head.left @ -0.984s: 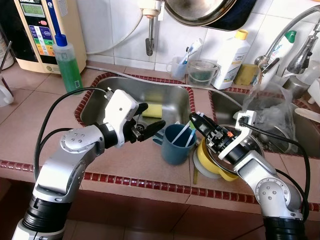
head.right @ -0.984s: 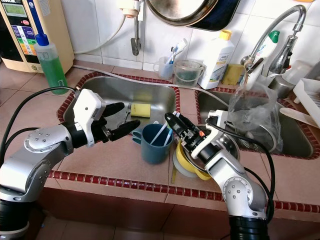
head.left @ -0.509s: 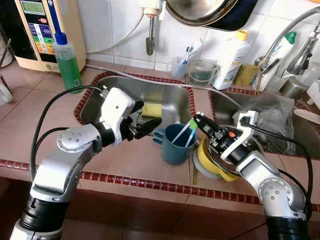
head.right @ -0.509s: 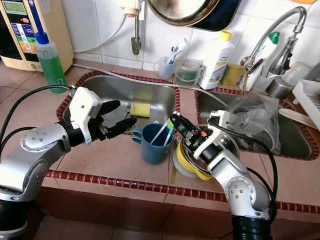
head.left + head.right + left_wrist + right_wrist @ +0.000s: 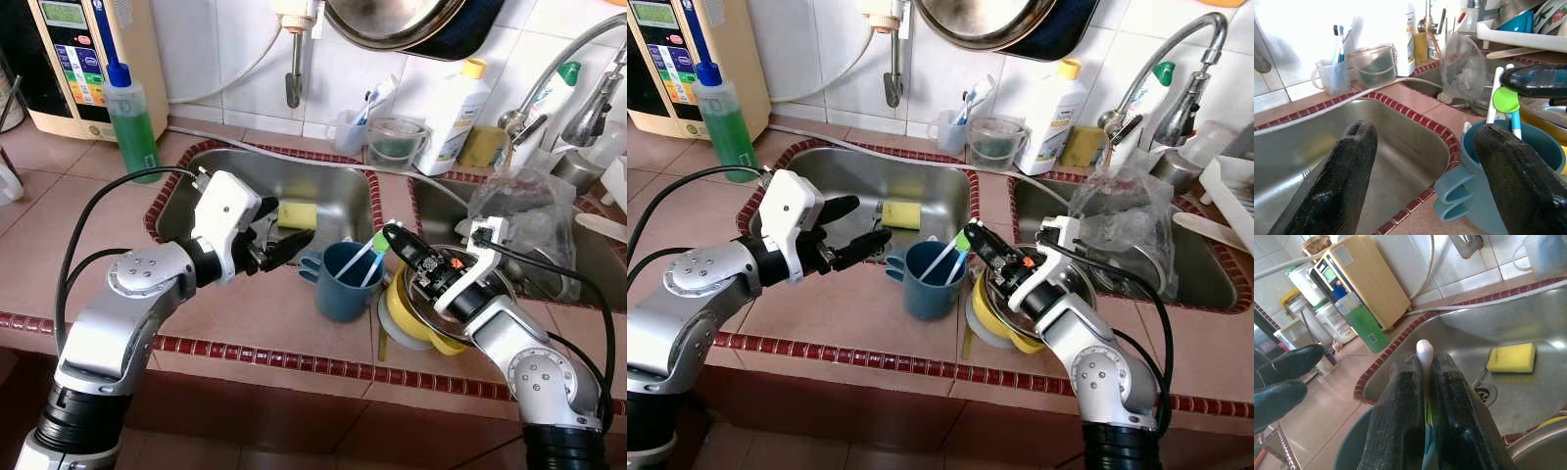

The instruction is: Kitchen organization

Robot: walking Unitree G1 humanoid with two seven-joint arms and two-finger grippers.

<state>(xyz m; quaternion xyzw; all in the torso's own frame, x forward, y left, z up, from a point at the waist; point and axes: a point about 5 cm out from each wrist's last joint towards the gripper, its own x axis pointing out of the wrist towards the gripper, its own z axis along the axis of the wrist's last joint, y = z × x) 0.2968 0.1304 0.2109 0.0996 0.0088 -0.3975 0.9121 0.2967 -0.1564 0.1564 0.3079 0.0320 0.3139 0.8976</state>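
Note:
A blue cup (image 5: 345,284) with a looped handle stands on the tiled counter in front of the left sink basin. A white toothbrush with a green end (image 5: 378,244) leans out of the cup, its lower end inside. My right gripper (image 5: 392,237) is shut on the toothbrush's upper end, just right of the cup rim; the right wrist view shows the white handle (image 5: 1424,351) pinched between both fingers. My left gripper (image 5: 286,235) is open, left of the cup, over the sink's front edge. In the left wrist view the cup (image 5: 1488,196) sits near one finger (image 5: 1518,181).
A yellow sponge (image 5: 297,214) lies in the left sink basin (image 5: 333,181). Stacked yellow bowls (image 5: 409,318) sit right of the cup. A green soap bottle (image 5: 131,122), a water purifier (image 5: 83,59), a white bottle (image 5: 453,116), a plastic bag (image 5: 519,211) and the faucet (image 5: 573,59) line the back.
My left gripper has drawn back slightly from the cup toward the sink. The toothbrush's green end now shows at my right gripper's tip, tilted up out of the cup.

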